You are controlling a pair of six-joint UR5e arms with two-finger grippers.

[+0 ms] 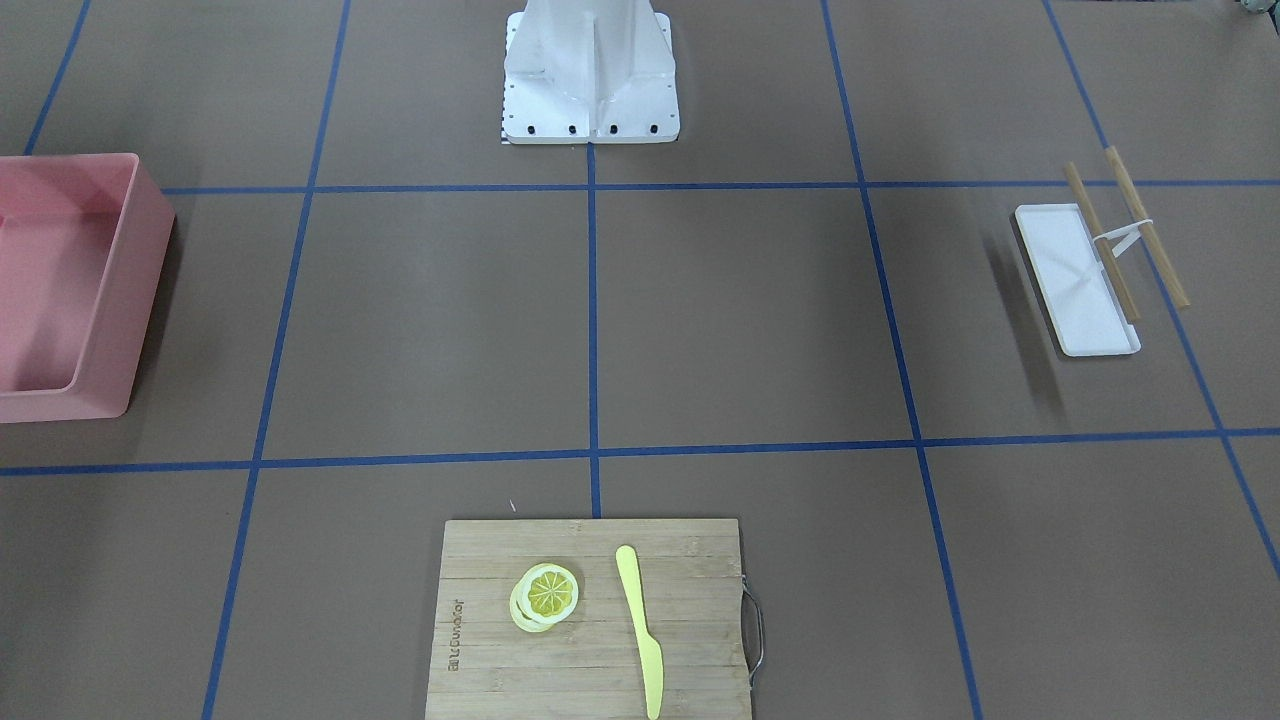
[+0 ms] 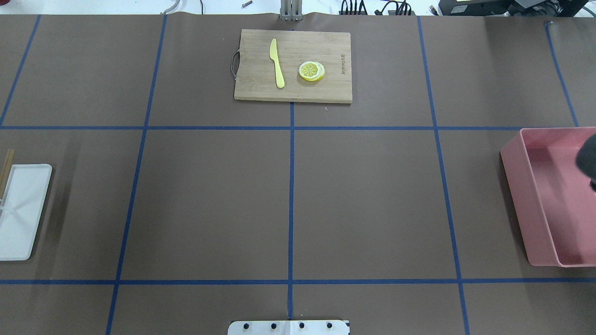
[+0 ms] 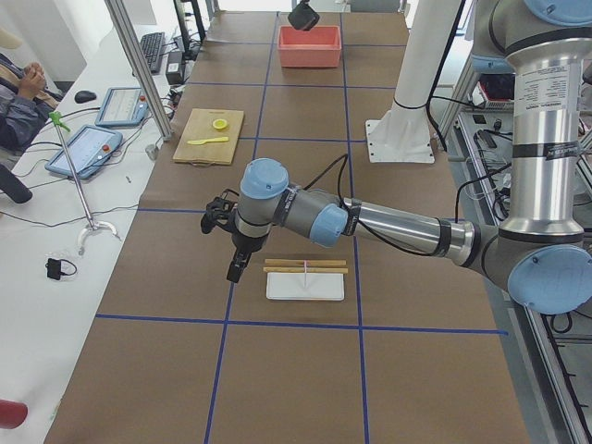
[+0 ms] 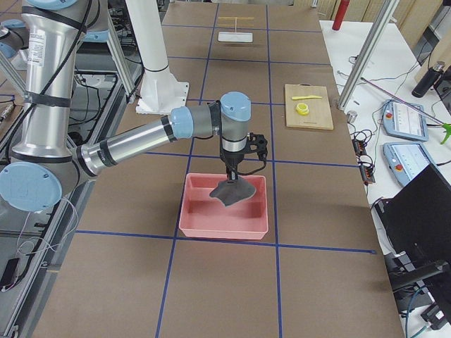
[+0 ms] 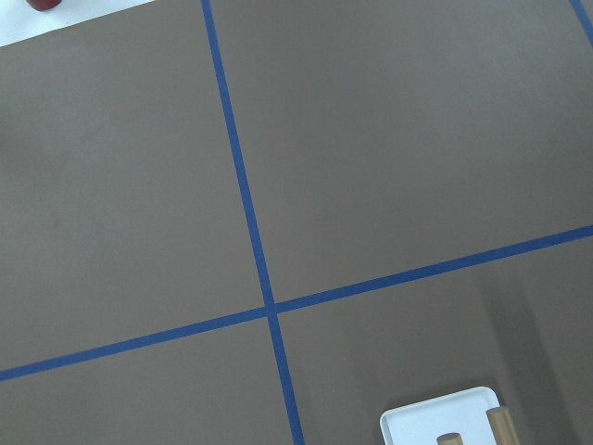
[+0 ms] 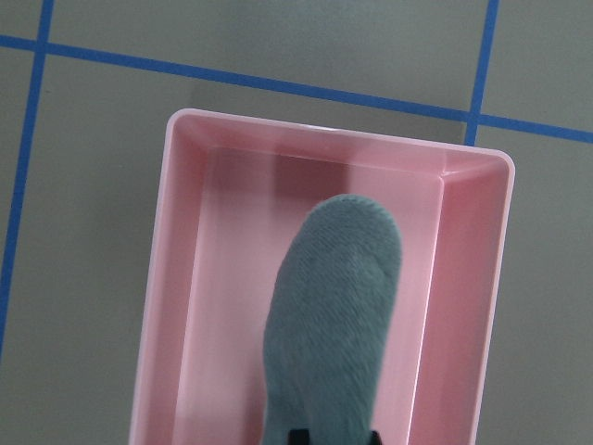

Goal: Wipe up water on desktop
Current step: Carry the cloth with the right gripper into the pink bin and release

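Note:
The desktop point(image 2: 363, 200) is a flat brown surface crossed by blue tape lines; I see no water on it. My right gripper point(image 4: 231, 172) is shut on a grey-green cloth point(image 6: 334, 315) and holds it hanging above the inside of a pink bin point(image 6: 185, 278). The cloth shows as a dark shape at the right edge of the overhead view point(image 2: 587, 156). My left gripper point(image 3: 236, 270) hovers above the desktop just beside a white tray point(image 3: 305, 287). It shows only in the exterior left view, so I cannot tell whether it is open or shut.
Two wooden sticks point(image 1: 1145, 225) joined by a white band lie along the white tray point(image 1: 1075, 280). A bamboo cutting board point(image 2: 260, 88) at the far edge carries a yellow knife point(image 2: 277, 63) and lemon slices point(image 2: 311, 71). The white robot base point(image 1: 590, 70) stands at the near middle edge.

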